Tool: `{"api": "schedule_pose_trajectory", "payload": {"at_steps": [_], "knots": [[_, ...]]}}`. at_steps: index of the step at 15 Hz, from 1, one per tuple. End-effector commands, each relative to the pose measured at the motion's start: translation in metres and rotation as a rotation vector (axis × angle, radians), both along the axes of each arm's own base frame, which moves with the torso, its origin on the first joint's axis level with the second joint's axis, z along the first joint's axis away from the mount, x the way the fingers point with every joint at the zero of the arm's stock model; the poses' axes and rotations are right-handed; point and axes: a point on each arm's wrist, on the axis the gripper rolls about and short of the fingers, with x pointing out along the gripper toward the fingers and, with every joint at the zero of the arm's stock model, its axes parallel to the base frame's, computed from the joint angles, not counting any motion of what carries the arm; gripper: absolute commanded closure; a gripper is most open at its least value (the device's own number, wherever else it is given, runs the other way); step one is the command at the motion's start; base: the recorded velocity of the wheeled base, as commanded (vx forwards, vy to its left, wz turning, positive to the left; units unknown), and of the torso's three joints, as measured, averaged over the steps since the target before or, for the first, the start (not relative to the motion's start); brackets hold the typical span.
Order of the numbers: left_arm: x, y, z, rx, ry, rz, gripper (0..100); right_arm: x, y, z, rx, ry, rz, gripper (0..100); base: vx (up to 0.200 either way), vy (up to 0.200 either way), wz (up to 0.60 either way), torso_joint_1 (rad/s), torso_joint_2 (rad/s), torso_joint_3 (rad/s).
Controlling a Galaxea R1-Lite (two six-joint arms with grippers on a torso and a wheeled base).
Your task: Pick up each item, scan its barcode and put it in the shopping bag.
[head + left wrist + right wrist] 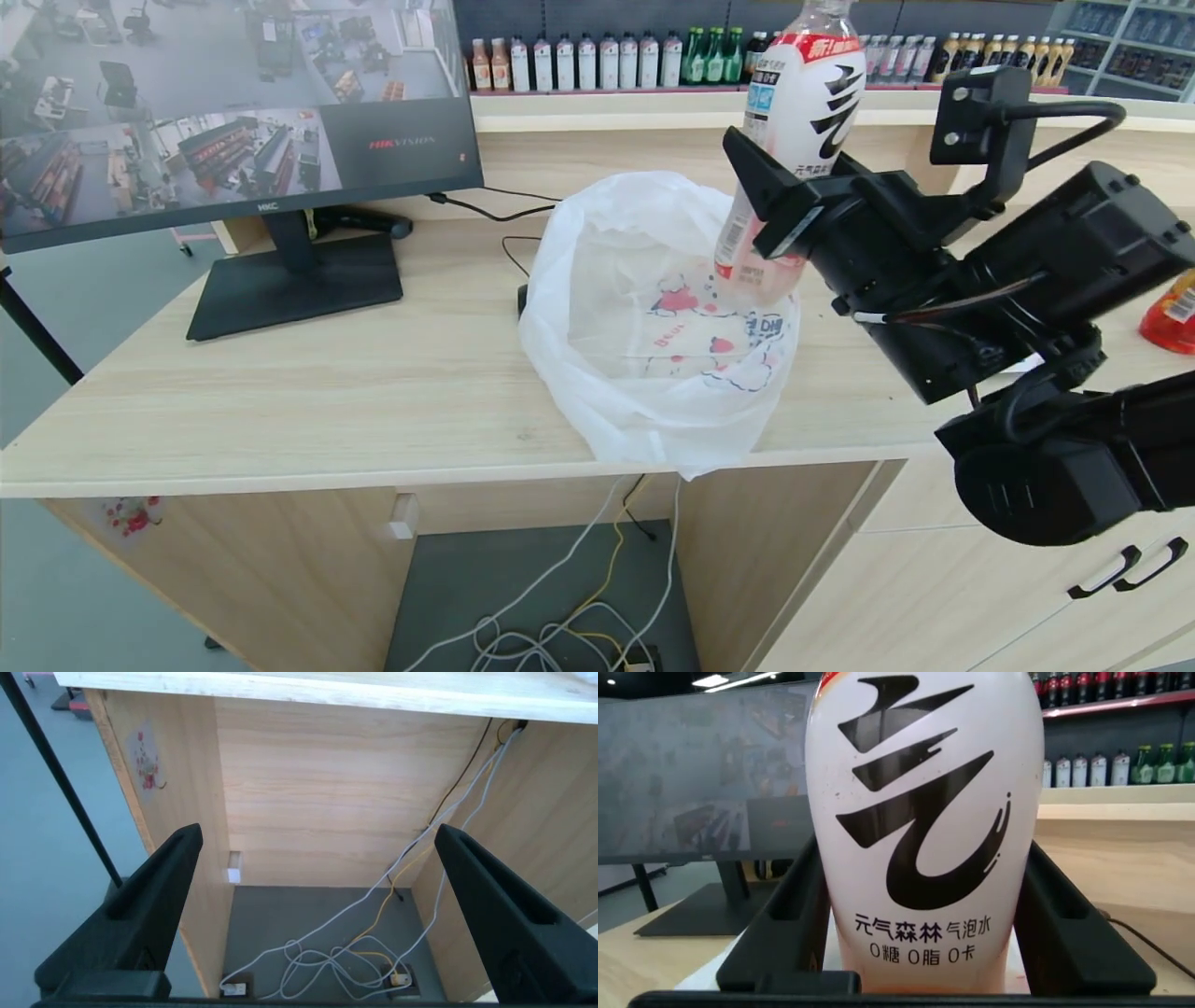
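We see 1 white plastic shopping bag (653, 317) standing on the wooden counter (280, 401), its mouth open upward. Red and blue print shows on its thin wall, and we cannot tell whether anything lies inside it.

The right gripper (767, 198) is clamped on 1 pale bottle (795, 112), with 1 black finger on each side of the body. The bottle stands nearly upright with its neck up. Its long axis runs close to vertical, leaning slightly, and its base hangs at the bag's right rim, above the counter. In the right wrist view the bold black mark on its label (920, 812) faces the camera.

The left gripper (318, 917) is in front of the counter's edge, at about the height of the countertop, with its 2 fingers spread wide and nothing between them. It faces the recess where loose cables (346, 952) lie.

On the counter, 1 monitor (233, 103) stands left of the bag, and 1 red-orange item (1172, 317) sits at the far right. A row of bottles (597, 61) lines the shelf behind.
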Motion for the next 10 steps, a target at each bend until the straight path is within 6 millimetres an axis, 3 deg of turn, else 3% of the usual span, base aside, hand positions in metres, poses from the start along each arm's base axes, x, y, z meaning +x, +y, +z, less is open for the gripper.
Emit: {"api": "schedule_pose_trajectory", "payload": {"at_steps": [1, 4, 10], "knots": [[0.0, 0.0, 0.0, 0.0, 0.0, 0.001, 0, 0.016, 0.011, 0.003, -0.007, 0.005, 0.002, 100, 0.0, 0.0, 0.0, 0.0, 0.0, 0.0], [0.0, 0.0, 0.0, 0.0, 0.0, 0.0, 0, 0.032, 0.022, 0.006, -0.018, 0.022, 0.006, 100, 0.0, 0.0, 0.0, 0.0, 0.0, 0.0], [0.0, 0.0, 0.0, 0.0, 0.0, 0.001, 0, 0.069, 0.044, -0.014, -0.045, 0.066, 0.001, 100, 0.0, 0.0, 0.0, 0.0, 0.0, 0.0]]}}
